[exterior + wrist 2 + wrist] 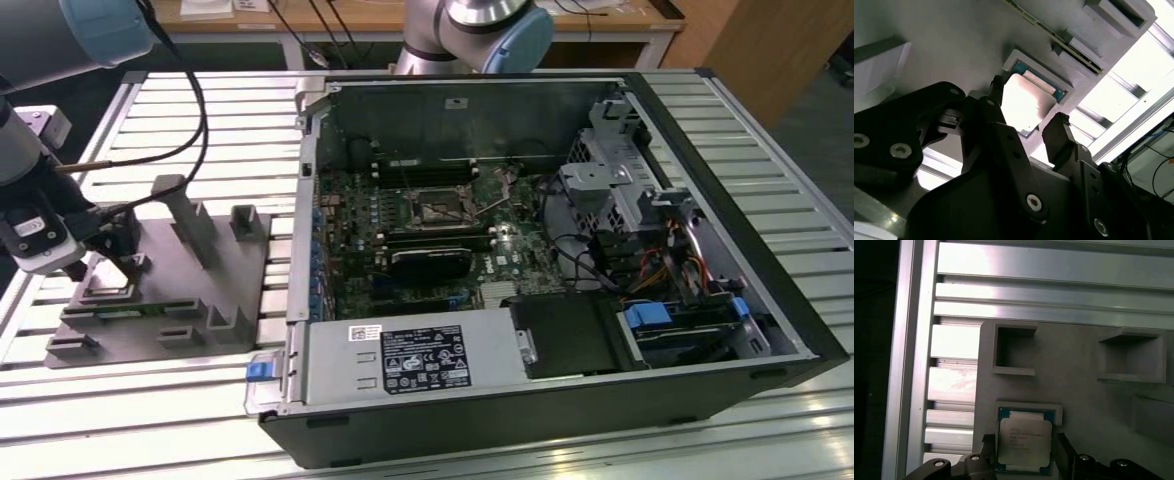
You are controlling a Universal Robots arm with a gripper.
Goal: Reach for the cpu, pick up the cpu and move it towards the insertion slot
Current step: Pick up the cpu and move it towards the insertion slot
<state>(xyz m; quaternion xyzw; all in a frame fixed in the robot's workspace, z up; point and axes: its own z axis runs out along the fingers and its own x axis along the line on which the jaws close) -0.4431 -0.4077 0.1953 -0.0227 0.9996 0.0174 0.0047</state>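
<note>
We find our claw [1025, 450] released, one finger on each side of the cpu [1023, 439], which lies flat in its recess on the grey fixture [1079, 405], squarely between them.

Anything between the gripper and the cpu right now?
Nothing visible. In the first wrist view the cpu lies bare in its recess on the grey fixture block. The gripper is open, with its fingers on either side of the chip and nothing across its top.
</note>
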